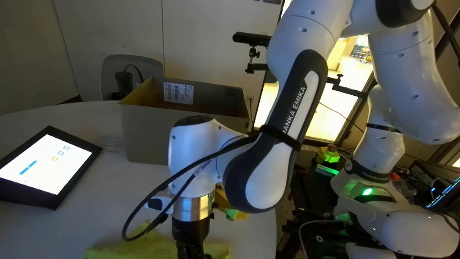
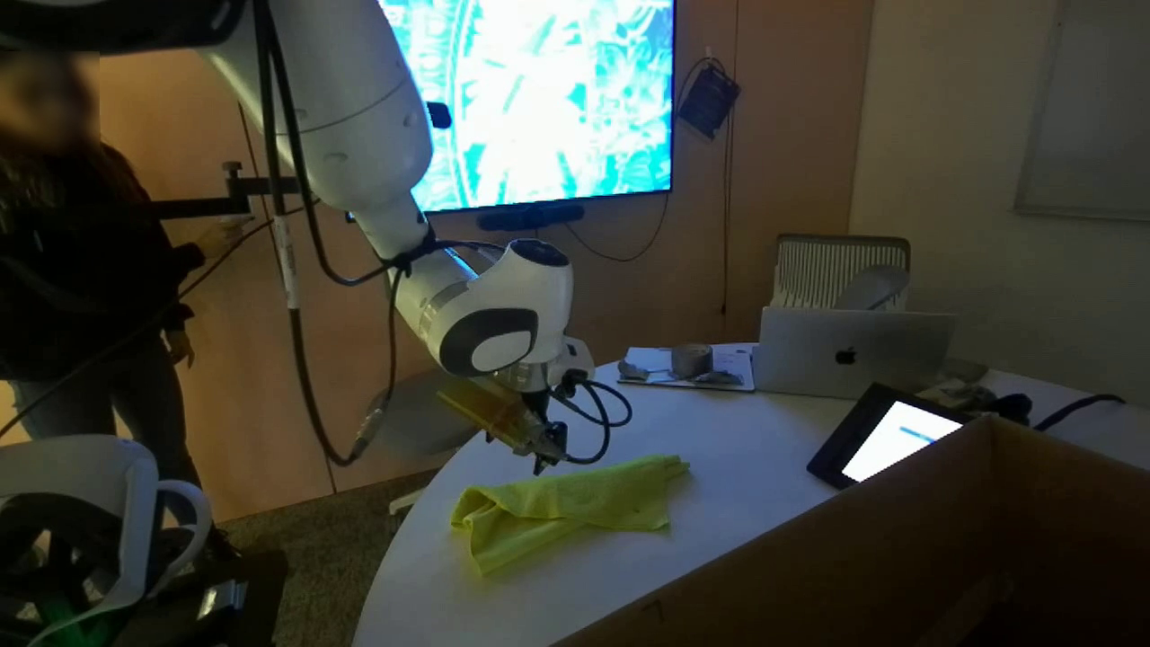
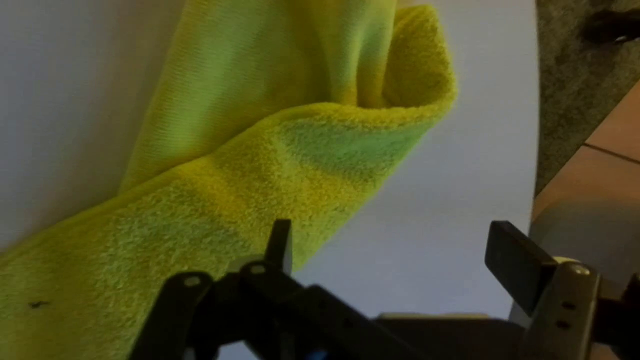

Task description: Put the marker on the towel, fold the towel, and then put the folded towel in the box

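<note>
A yellow-green towel (image 2: 584, 503) lies on the white table, partly folded over itself with wrinkles; it also shows in the wrist view (image 3: 210, 215) and at the bottom of an exterior view (image 1: 154, 248). My gripper (image 3: 390, 227) is open with nothing between its fingers. One finger is over the towel's edge and the other over bare table. In an exterior view the gripper (image 2: 546, 449) hangs a little above the towel's far side. The cardboard box (image 1: 147, 133) stands open on the table, and its wall shows close up in an exterior view (image 2: 809, 548). The marker is not visible.
A tablet-like screen (image 1: 46, 167) stands on the table near the box. A laptop (image 2: 849, 355), a tape roll (image 2: 692, 359) and papers lie farther back. The round table's edge (image 3: 535, 100) runs close beside the towel. A person (image 2: 90, 270) stands beyond the arm.
</note>
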